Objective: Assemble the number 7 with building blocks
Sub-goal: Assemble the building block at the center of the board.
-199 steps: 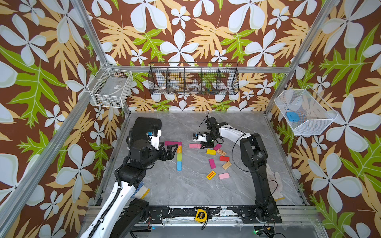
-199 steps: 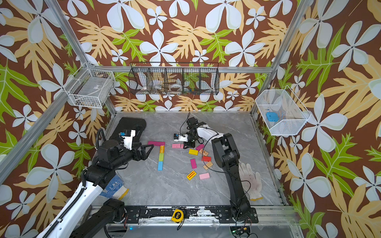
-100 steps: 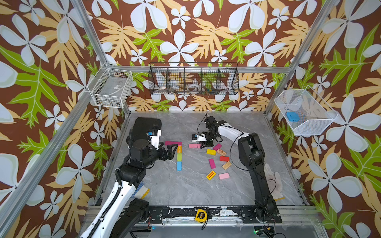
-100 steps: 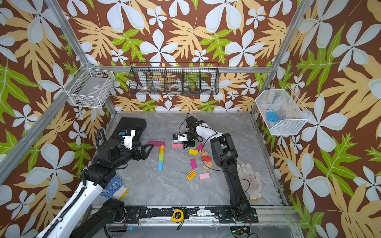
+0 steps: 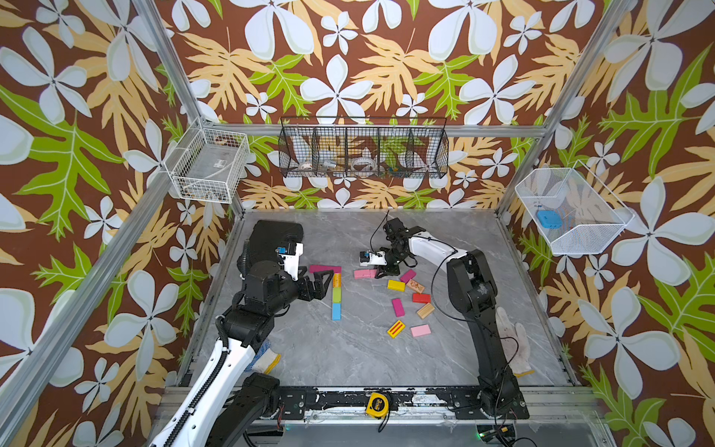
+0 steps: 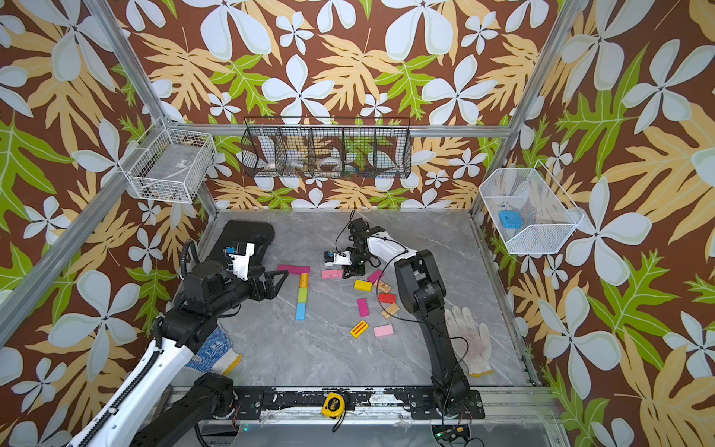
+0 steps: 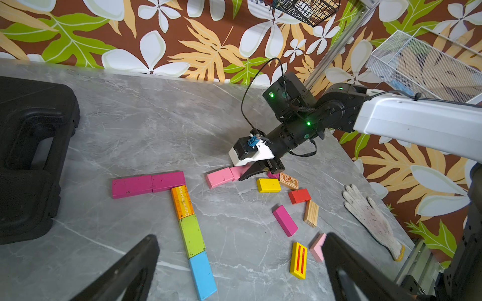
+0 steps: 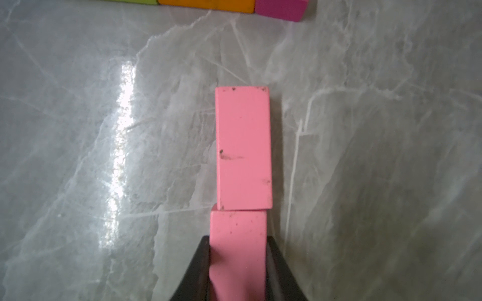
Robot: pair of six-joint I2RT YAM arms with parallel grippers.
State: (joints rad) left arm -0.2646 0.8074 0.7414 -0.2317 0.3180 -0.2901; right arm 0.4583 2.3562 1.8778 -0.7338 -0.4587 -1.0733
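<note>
Two magenta blocks (image 5: 325, 269) lie end to end as a bar. An orange block (image 5: 337, 280), a green block (image 5: 336, 296) and a blue block (image 5: 336, 311) run down from the bar's right end. My left gripper (image 7: 238, 242) hangs open, just left of this column and over it. My right gripper (image 8: 238, 242) is shut on a pink block (image 8: 238, 234) lying on the table. A second pink block (image 8: 243, 148) touches the held one end to end, toward the magenta bar. Several loose blocks, such as a yellow one (image 5: 395, 285) and a red one (image 5: 421, 298), lie to the right.
A black case (image 5: 274, 236) sits at the back left. A white glove (image 5: 514, 344) lies by the right arm's base. A blue-and-white glove (image 6: 212, 348) lies under the left arm. A yellow tape measure (image 5: 377, 404) rests on the front rail. Wire baskets hang on the walls.
The right arm has shifted slightly to the left, with its gripper still on the pink block. The left arm has not moved.
</note>
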